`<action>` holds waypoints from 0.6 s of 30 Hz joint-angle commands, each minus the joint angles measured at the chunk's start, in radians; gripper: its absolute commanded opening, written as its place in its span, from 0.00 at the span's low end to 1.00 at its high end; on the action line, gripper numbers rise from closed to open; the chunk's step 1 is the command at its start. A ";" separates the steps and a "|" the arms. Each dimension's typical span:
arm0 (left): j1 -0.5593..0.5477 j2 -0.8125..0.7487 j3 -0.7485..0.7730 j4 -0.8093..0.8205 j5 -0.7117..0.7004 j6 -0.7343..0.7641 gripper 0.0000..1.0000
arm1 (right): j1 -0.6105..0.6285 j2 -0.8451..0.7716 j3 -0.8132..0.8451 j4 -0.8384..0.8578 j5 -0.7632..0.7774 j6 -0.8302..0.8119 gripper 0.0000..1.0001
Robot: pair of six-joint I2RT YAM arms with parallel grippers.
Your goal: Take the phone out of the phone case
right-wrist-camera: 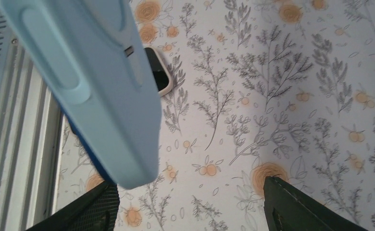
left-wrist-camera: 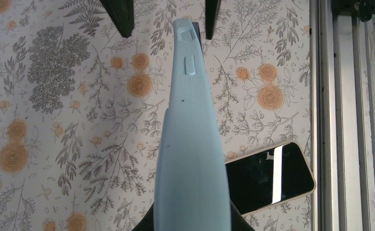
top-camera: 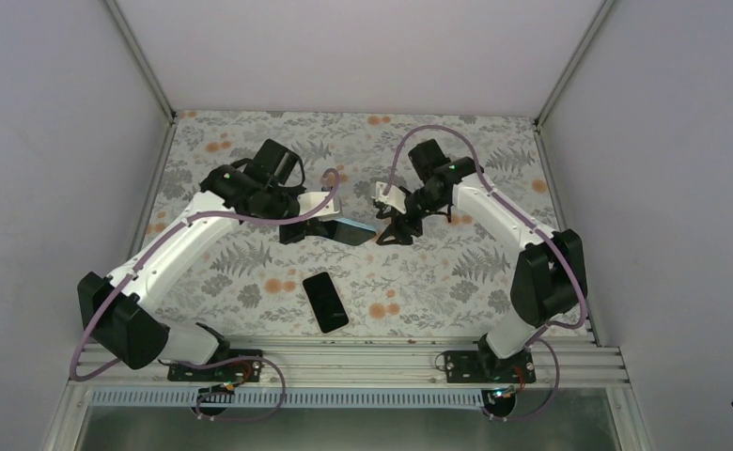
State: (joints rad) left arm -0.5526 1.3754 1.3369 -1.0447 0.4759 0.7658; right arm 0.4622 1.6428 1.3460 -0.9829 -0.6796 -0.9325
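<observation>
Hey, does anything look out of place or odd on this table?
Nothing is spilled or damaged. The one oddity: the light blue phone case is off the table, held on edge in the left end effector, while the phone lies flat and diagonal on the table, nearer the bases.

Matt rubbery case — glossy phone

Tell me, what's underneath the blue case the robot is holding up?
Below the blue case lies the flowery table cover and, off to one side, the phone, screen up. The case hides the cover right beneath it.
</observation>
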 commanded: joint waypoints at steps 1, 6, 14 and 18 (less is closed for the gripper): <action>0.003 -0.018 0.031 0.030 0.052 -0.013 0.02 | -0.015 -0.035 -0.013 0.096 -0.001 0.031 0.74; 0.003 -0.027 0.025 0.026 0.050 -0.014 0.02 | -0.023 -0.026 -0.005 0.118 -0.007 0.038 0.73; 0.003 -0.020 0.029 0.025 0.066 -0.010 0.02 | -0.025 -0.023 0.025 0.133 -0.004 0.052 0.72; 0.003 -0.013 0.027 0.026 0.083 -0.008 0.02 | -0.026 -0.021 0.039 0.145 -0.015 0.068 0.72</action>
State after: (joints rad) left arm -0.5461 1.3743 1.3369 -1.0409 0.4828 0.7586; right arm 0.4477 1.6394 1.3468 -0.8875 -0.6693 -0.8974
